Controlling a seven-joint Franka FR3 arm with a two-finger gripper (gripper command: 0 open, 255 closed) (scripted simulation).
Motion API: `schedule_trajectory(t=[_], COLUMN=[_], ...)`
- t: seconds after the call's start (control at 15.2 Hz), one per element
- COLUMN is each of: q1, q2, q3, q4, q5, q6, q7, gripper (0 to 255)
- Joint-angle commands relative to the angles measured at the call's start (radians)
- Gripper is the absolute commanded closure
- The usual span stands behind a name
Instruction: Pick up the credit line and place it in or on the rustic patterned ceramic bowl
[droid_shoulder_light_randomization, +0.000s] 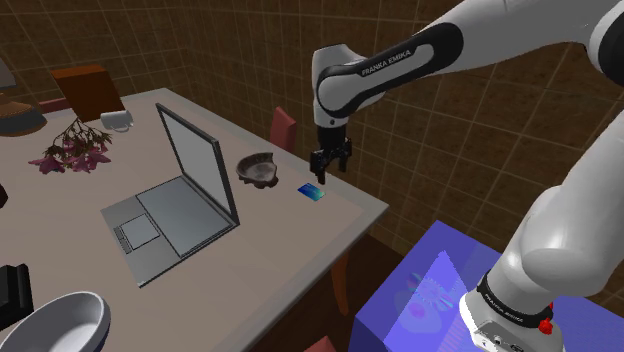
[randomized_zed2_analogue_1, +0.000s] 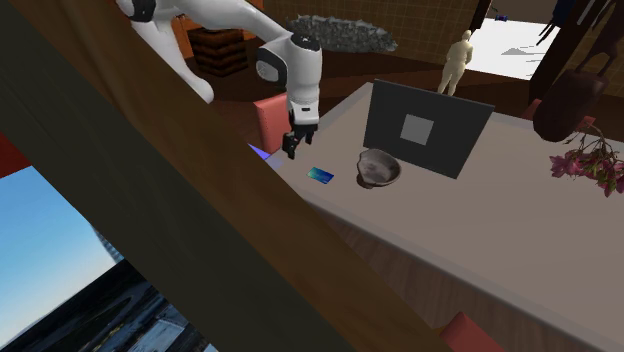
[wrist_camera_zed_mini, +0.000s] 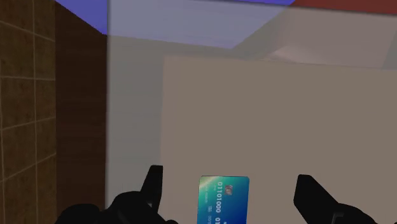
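Note:
A small blue-green credit card (droid_shoulder_light_randomization: 312, 191) lies flat on the table near its corner, also seen as the card (randomized_zed2_analogue_1: 320, 176) and card (wrist_camera_zed_mini: 222, 200). Just beside it, toward the laptop, sits a brownish patterned bowl (droid_shoulder_light_randomization: 258, 169), bowl (randomized_zed2_analogue_1: 378, 169), empty. My black gripper (droid_shoulder_light_randomization: 331, 160) hangs above the card, a short way over the table, gripper (randomized_zed2_analogue_1: 292, 143). In the wrist view the gripper (wrist_camera_zed_mini: 232, 191) is open, fingers (wrist_camera_zed_mini: 153, 184) standing wide apart on either side of the card, not touching it.
An open grey laptop (droid_shoulder_light_randomization: 180, 200) stands by the bowl. Dried pink flowers (droid_shoulder_light_randomization: 75, 150), a white mug (droid_shoulder_light_randomization: 117, 120) and a brown box (droid_shoulder_light_randomization: 88, 88) are at the far end. A large grey bowl (droid_shoulder_light_randomization: 60, 322) sits at the near corner. The table edge (droid_shoulder_light_randomization: 365, 215) is close to the card.

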Motion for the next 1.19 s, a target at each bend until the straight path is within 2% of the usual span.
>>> schedule_trajectory(t=[0.0,0.13,0.2,0.66,1.12], q1=[0.006,0.015,0.016,0.019,0.019], q2=[0.077,0.161,0.166,0.201,0.201], q3=[0.009,0.015,0.015,0.016,0.016], q4=[0.04,0.1,0.104,0.04,0.04], q5=[-0.016,-0.035,-0.036,-0.038,-0.038], q6=[0.026,0.038,0.038,0.138,0.138], q7=[0.017,0.036,0.037,0.039,0.039], gripper=[0,0,0,0,0])
